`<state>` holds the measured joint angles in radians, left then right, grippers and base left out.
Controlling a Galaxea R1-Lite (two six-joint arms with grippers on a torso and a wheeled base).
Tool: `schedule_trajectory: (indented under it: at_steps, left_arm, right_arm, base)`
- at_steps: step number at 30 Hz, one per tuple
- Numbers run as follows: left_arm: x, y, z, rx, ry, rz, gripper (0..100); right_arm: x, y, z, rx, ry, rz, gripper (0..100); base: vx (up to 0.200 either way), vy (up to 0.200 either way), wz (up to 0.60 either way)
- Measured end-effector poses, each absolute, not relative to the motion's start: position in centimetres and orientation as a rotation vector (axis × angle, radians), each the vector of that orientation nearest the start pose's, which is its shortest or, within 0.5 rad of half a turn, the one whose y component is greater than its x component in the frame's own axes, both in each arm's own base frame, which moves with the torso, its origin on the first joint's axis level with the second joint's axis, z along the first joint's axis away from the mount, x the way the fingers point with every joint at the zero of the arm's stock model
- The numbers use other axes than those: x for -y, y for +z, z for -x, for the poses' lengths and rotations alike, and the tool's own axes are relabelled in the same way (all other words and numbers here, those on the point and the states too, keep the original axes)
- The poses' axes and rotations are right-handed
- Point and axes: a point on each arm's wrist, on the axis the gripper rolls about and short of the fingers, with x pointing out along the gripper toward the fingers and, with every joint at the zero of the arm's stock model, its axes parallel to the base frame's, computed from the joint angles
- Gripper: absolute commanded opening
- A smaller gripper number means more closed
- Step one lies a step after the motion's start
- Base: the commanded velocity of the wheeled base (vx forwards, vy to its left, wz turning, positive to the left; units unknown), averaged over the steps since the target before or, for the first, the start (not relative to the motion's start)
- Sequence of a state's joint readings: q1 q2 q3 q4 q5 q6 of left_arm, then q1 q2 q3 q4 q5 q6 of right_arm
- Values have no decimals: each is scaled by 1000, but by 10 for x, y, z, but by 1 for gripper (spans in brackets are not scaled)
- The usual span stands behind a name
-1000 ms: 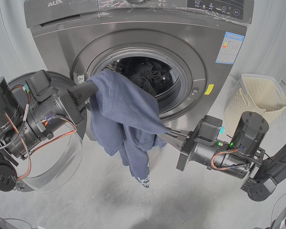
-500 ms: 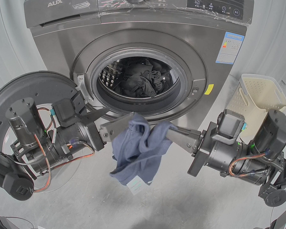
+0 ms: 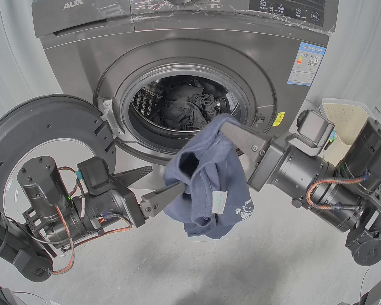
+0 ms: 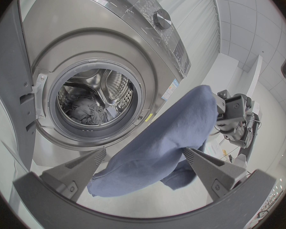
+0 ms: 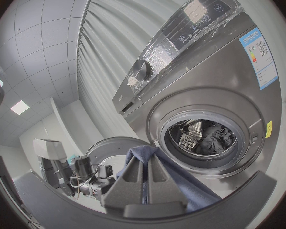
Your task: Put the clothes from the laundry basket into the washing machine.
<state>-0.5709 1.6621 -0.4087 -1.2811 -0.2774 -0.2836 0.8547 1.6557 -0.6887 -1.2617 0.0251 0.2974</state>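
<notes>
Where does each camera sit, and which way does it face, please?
Head view: on the head, facing down at the washing machine; left pincer open, right pincer shut on the blue garment.
Left wrist view: on the left wrist, facing the drum; own pincer.
Right wrist view: on the right wrist, facing the machine; own pincer.
All share the garment.

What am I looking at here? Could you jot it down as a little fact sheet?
Held item: blue garment, hanging before the washing machine opening
Right gripper: shut on its top
Left gripper: open, one finger against the cloth
Door: swung open
Drum: dark clothes inside
Laundry basket: on the floor, right of the machine
</notes>
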Motion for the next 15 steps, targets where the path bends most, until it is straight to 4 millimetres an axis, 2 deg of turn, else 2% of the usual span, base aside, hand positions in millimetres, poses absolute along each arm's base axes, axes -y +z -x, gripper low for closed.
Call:
schedule_trajectory:
  at_steps: [9,15]
  left_arm:
    - [138,150,-208,-97,-833,253,100]
    - [128,156,-220,-54,-778,259,100]
  right_arm:
    - [-211,238,-199,189,838,-418,0]
    - [-204,235,-200,152,810,-412,0]
  base:
    - [0,0,0]
    - [0,0,0]
